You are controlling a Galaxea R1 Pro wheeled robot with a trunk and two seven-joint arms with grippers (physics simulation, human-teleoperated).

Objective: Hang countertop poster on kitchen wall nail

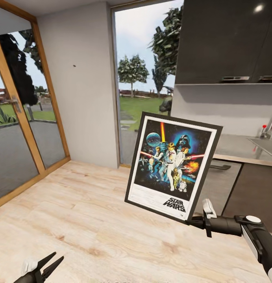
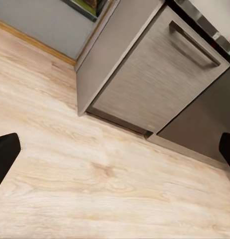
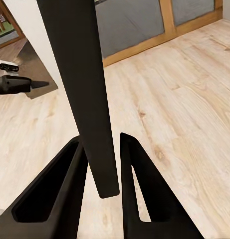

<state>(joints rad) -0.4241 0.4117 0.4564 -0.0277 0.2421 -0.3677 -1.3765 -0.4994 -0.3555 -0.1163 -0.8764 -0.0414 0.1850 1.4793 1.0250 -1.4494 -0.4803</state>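
Tilted poster [image 1: 173, 165] in right gripper [image 1: 195, 221]

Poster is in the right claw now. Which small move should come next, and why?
Probably carry the poster leftward and up toward the wall nail. The right claw grips its lower corner, it hangs tilted over the floor, and the nail sits higher on the pale wall.

My right gripper [image 1: 191, 222] has black tapered fingers, a white clip, and seemingly a white-capped wrist.

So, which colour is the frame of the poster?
Black, around a white border; the poster shows best in the head view.
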